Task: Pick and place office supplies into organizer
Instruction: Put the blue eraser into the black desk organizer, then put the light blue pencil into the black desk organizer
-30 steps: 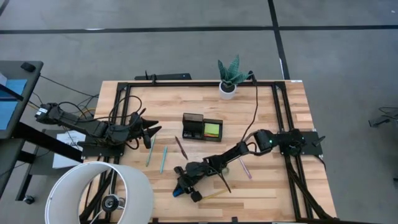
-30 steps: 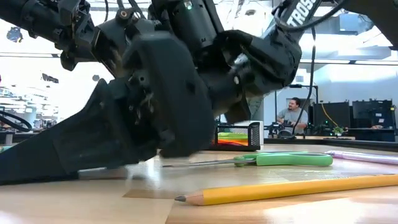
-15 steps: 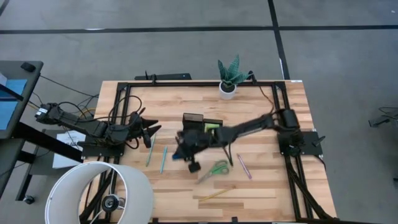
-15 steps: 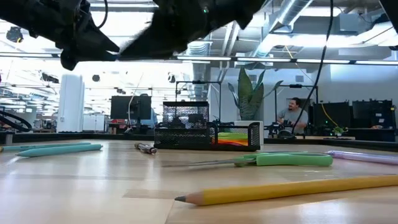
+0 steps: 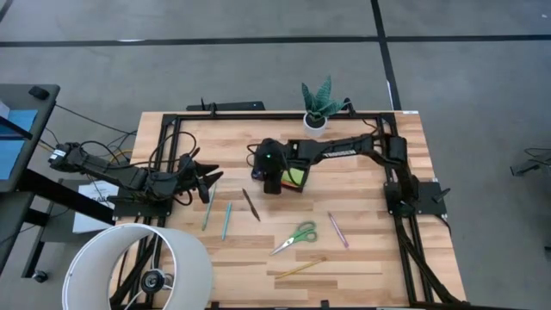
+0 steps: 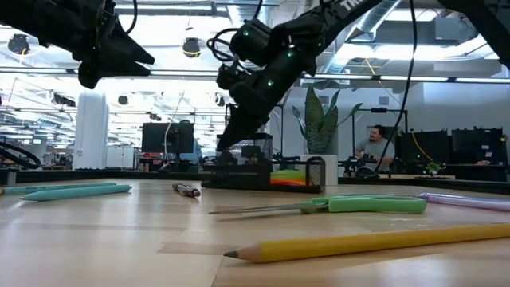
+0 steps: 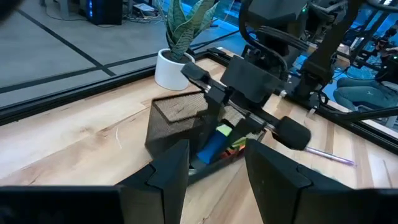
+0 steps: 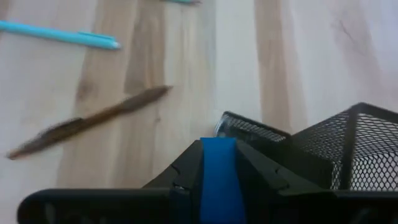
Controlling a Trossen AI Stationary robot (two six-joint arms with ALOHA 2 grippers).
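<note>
Right, I see my right claw (image 5: 272,182) hanging over the black mesh organizer (image 5: 258,163) in the middle of the wooden bench (image 5: 370,258), pinching the small blue eraser (image 8: 217,180) between its dark fingers. The lime-green sticky-note pad (image 5: 295,178) lies in the organizer, partly hidden by the arm. A brown pen (image 5: 250,204) lies just beside the organizer; two teal pens (image 5: 226,220), green-handled scissors (image 5: 295,237), a pink pen (image 5: 337,230) and a yellow pencil (image 5: 300,267) lie nearer the front edge. The potted green plant (image 5: 318,107) stands behind. My left claw (image 5: 207,179) waits at the left edge, fingers parted, holding nothing.
</note>
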